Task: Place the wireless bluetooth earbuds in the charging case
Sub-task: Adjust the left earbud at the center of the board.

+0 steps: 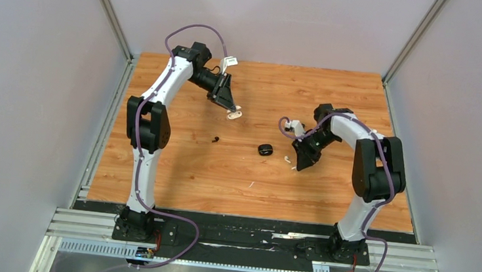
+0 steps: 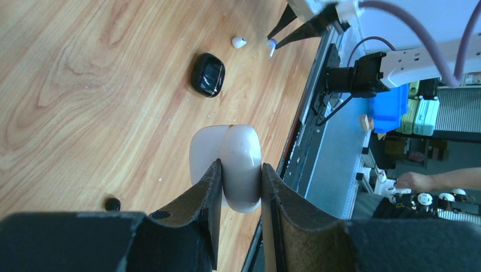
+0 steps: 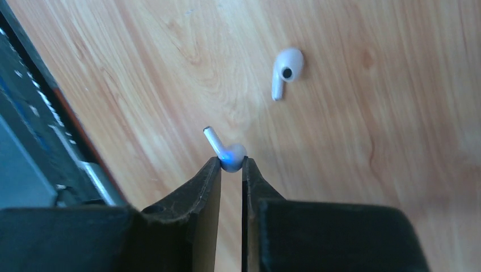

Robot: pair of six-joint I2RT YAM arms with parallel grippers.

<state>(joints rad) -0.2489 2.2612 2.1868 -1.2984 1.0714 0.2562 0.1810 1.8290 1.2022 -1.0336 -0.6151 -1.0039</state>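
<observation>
My left gripper [image 1: 230, 110] is shut on a white charging case [image 1: 234, 115] and holds it above the table at the back. In the left wrist view the case [image 2: 227, 158] shows two rounded halves between the fingers. My right gripper [image 1: 297, 165] is shut on a white earbud [image 3: 230, 153], gripped by its head just above the wood. A second white earbud [image 3: 285, 69] lies on the table beside it and also shows from above [image 1: 287, 158]. A black earbud [image 1: 216, 139] lies left of centre. I see no second black earbud.
A closed black case [image 1: 265, 150] lies at mid-table between the arms and also shows in the left wrist view [image 2: 207, 74]. Grey walls enclose the wooden table [image 1: 175, 176] on three sides. A metal rail [image 1: 249, 242] runs along the near edge.
</observation>
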